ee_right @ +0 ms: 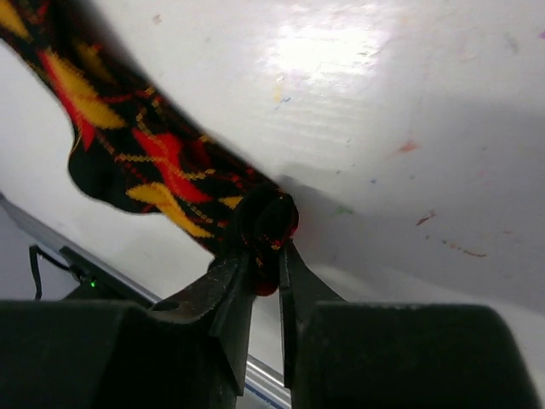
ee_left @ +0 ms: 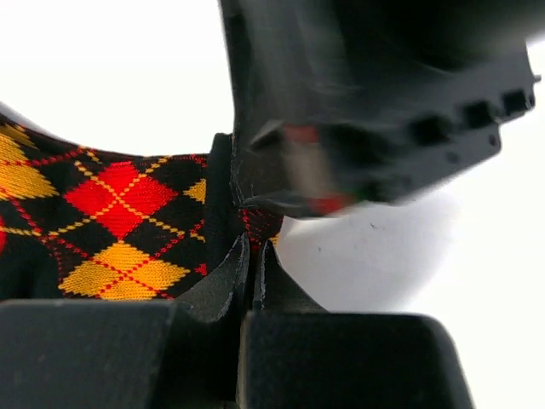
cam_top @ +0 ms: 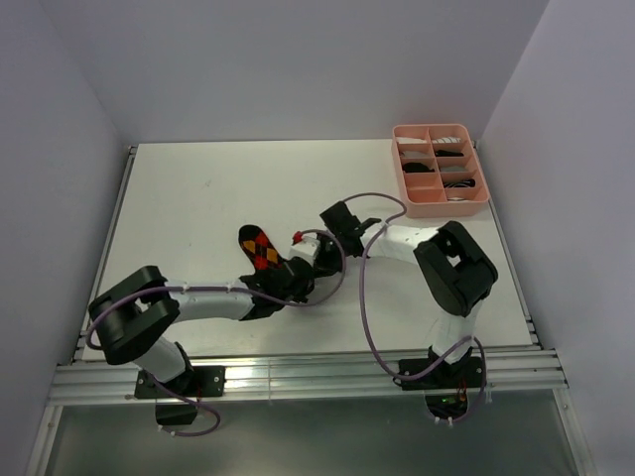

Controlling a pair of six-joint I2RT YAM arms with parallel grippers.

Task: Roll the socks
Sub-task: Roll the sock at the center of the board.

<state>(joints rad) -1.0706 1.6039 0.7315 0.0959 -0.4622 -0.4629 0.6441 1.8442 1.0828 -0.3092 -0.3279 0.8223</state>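
A black sock with red, orange and yellow argyle diamonds lies near the table's middle. In the left wrist view the sock spreads to the left, and my left gripper is shut on its thin edge. In the right wrist view my right gripper pinches the bunched end of the same sock, whose length trails away up-left. From above, the left gripper and right gripper meet at the sock's near-right end. The right gripper's body looms blurred just beyond the left fingers. No other loose sock shows.
A pink compartment tray stands at the back right, with dark and pale rolled items in its sections. The aluminium rail runs along the near table edge. Grey walls close in both sides and the back.
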